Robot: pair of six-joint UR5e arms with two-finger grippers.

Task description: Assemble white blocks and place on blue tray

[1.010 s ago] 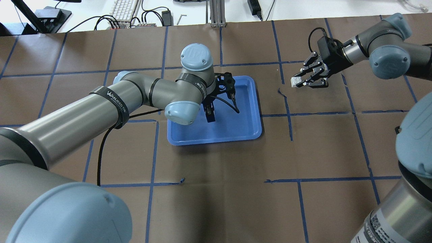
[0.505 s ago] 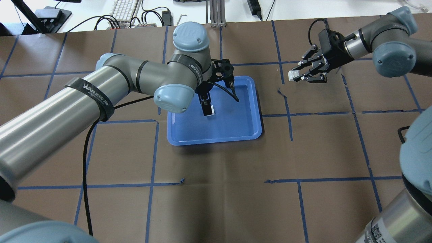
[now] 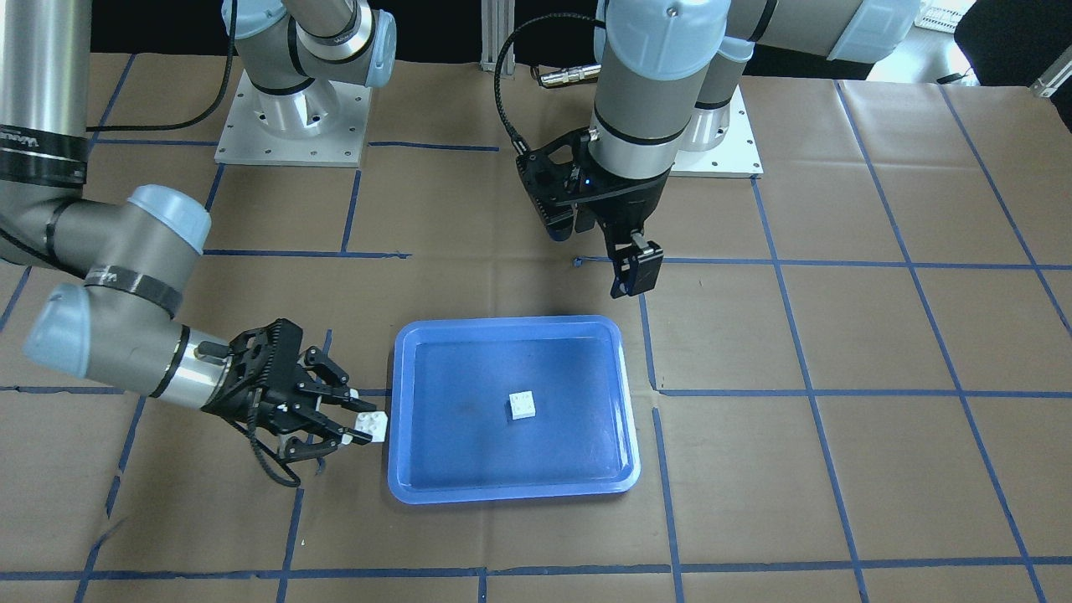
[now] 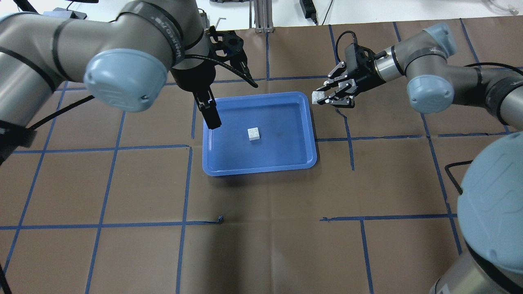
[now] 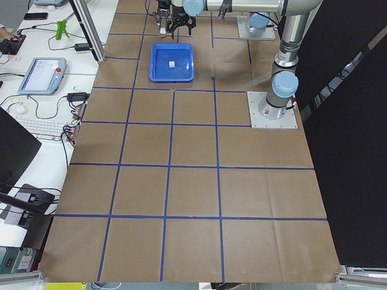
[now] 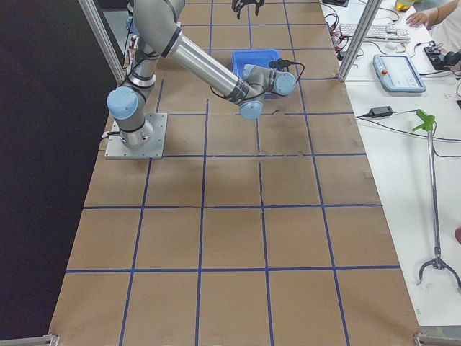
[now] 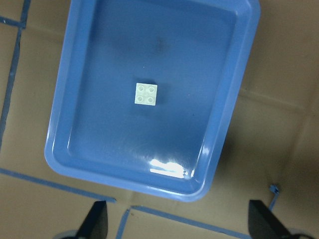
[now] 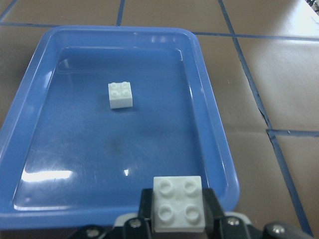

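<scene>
The blue tray [image 4: 261, 169] lies mid-table, also in the front view [image 3: 511, 494]. One white block [image 4: 254, 134] sits studs up near its middle, also seen in the left wrist view [image 7: 146, 94] and the front view [image 3: 523, 405]. My left gripper [image 4: 210, 116] is open and empty, raised above the tray's left rim. My right gripper [image 4: 322, 97] is shut on the second white block [image 4: 317, 98], just outside the tray's far right corner. The right wrist view shows this block [image 8: 178, 204] studs up at the tray's rim [image 8: 214, 124].
Brown paper with a blue tape grid [image 4: 351, 139] covers the table. A keyboard [image 4: 149, 10] and cables lie beyond the far edge. The left wrist's black cable [image 4: 241, 73] loops above the tray's far left corner.
My left gripper let go of a white block in the tray, then rose and drew back left. My right gripper carried its block left toward the tray's far right corner.
</scene>
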